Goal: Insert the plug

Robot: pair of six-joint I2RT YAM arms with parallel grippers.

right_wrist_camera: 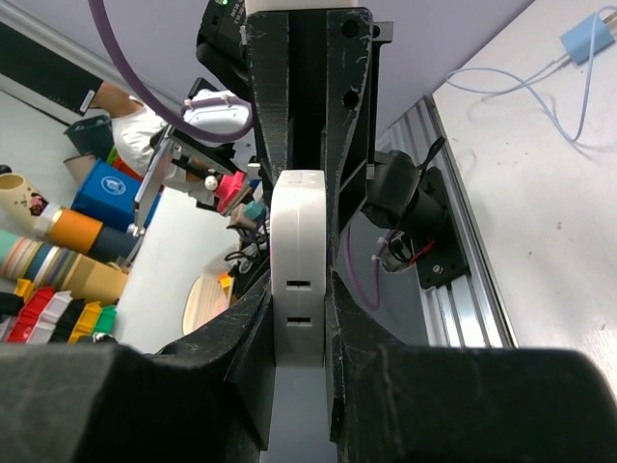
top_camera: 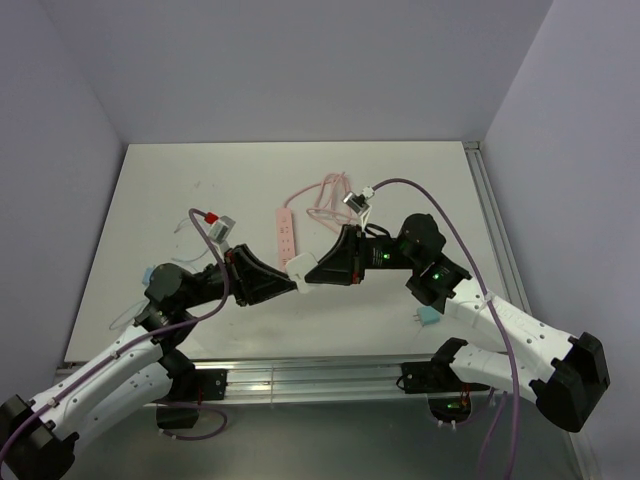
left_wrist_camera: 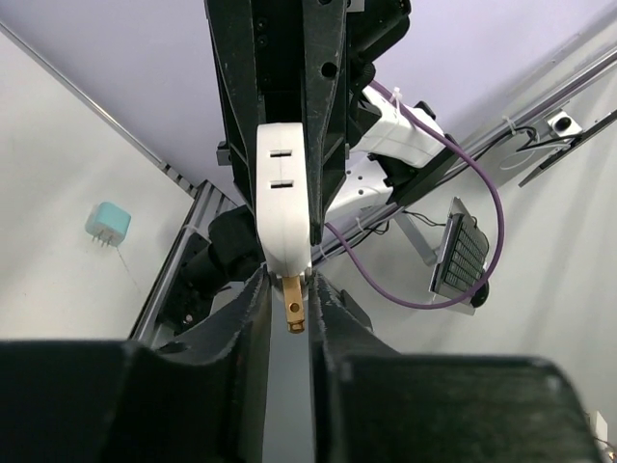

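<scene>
The right gripper point(right_wrist_camera: 299, 299) clamps a white adapter point(right_wrist_camera: 297, 222). The left gripper point(left_wrist_camera: 289, 289) flanks its prong point(left_wrist_camera: 295, 313), but I cannot tell if it grips. The plug point(left_wrist_camera: 106, 224) lies well apart.

Socket adapter point(left_wrist_camera: 282, 193): raised over mid-bench point(top_camera: 180, 200), clamped in right tool point(right_wrist_camera: 299, 289); its prong point(left_wrist_camera: 294, 309) sits inside left tool point(left_wrist_camera: 289, 284), perhaps untouched.
Power strip point(top_camera: 287, 232): on bench, behind adapter.
Cable coil point(top_camera: 325, 195): behind-right of strip.
Plug point(top_camera: 428, 316): on bench, front right, beside right arm point(top_camera: 500, 330), well apart from strip.
</scene>
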